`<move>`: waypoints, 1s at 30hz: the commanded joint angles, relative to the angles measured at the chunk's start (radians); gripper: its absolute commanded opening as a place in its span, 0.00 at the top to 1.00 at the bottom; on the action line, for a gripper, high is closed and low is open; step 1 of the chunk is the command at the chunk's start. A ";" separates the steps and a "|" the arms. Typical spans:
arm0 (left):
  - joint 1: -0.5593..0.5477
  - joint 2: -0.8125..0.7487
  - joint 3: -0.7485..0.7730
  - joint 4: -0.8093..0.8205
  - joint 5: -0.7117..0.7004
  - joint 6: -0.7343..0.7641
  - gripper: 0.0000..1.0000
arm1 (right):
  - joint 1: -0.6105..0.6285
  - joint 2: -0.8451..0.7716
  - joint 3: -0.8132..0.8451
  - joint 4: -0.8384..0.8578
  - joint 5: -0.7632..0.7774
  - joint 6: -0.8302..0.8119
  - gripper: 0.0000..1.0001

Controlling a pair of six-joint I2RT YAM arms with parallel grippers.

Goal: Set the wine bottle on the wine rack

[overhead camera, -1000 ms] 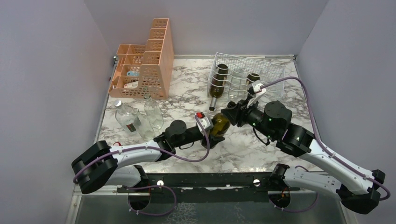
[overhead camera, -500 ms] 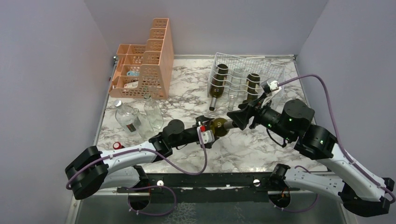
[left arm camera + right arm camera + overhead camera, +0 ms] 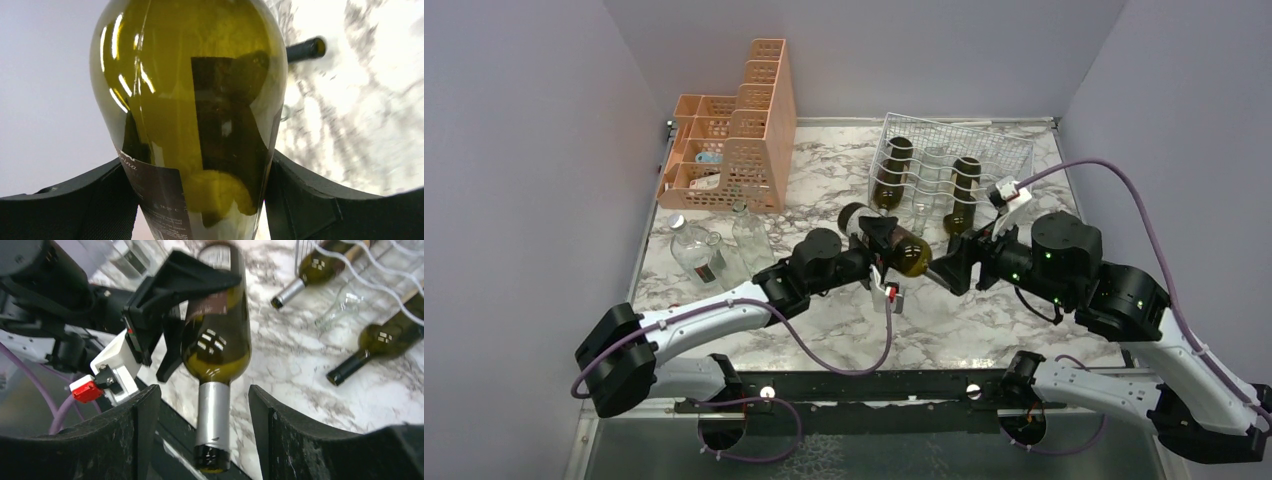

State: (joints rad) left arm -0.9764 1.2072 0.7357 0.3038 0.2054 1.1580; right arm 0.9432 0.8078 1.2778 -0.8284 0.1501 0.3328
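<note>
My left gripper (image 3: pixel 879 243) is shut on the body of the olive-green wine bottle (image 3: pixel 911 257), held above the marble table in front of the wine rack (image 3: pixel 1004 150). In the left wrist view the bottle (image 3: pixel 190 75) fills the gap between the fingers of the left gripper (image 3: pixel 200 200). Its silver-foiled neck points at my right gripper (image 3: pixel 949 270). In the right wrist view the right gripper (image 3: pixel 202 390) is open, and the neck of the bottle (image 3: pixel 217 340) hangs between its fingers with a gap on each side.
Two dark bottles (image 3: pixel 891 178) (image 3: pixel 964 188) lie in the rack's cradles. A peach perforated organizer (image 3: pixel 734 130) stands at the back left. Three clear glass bottles (image 3: pixel 694 245) (image 3: pixel 752 240) stand behind my left arm.
My right gripper opened, let go of the bottle's neck and drew back to the right. My left arm swung the bottle up and back toward the rack.
</note>
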 commanded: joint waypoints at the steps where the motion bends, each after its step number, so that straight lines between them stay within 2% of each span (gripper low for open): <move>1: -0.007 0.061 0.094 0.049 -0.102 0.373 0.96 | 0.005 0.017 0.013 -0.170 0.033 0.030 0.32; 6: -0.007 0.134 0.152 0.060 -0.086 0.532 0.97 | 0.005 0.021 -0.005 -0.246 0.071 0.075 0.32; 10: -0.007 0.140 0.169 0.060 -0.034 0.602 0.97 | 0.005 0.025 -0.050 -0.253 0.088 0.083 0.32; 15: -0.007 0.120 0.176 0.047 0.043 0.619 0.98 | 0.005 0.047 -0.125 -0.223 0.095 0.099 0.32; 25: -0.007 0.108 0.188 -0.014 0.055 0.639 0.98 | 0.005 0.095 -0.263 -0.053 -0.008 0.114 0.35; 30: -0.009 0.094 0.186 -0.019 0.078 0.627 0.98 | 0.004 0.127 -0.302 0.009 0.004 0.122 0.39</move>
State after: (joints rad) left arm -0.9775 1.3651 0.8639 0.2138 0.2222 1.7638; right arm 0.9432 0.9180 1.0023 -0.9199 0.1703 0.4381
